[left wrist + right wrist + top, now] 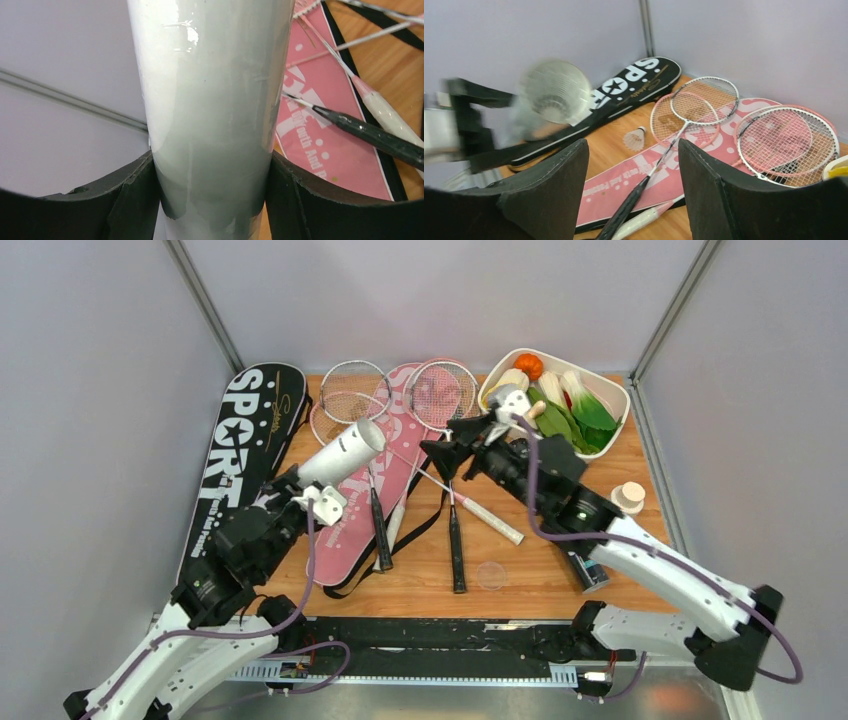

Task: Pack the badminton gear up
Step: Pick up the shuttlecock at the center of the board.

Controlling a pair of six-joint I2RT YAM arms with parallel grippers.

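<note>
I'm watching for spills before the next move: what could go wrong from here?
1. The left gripper holds the white tube near one end, tilted, so it may slip or swing.
2. The right gripper hangs open above the crossed rackets; lowering could snag strings.
3. A shuttlecock lies loose on the table and could get knocked away.

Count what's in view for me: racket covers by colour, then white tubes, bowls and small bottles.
Black cover: 1
Pink cover: 1
White tube: 1
Bowl: 1
Small bottle: 1
Total: 5
</note>
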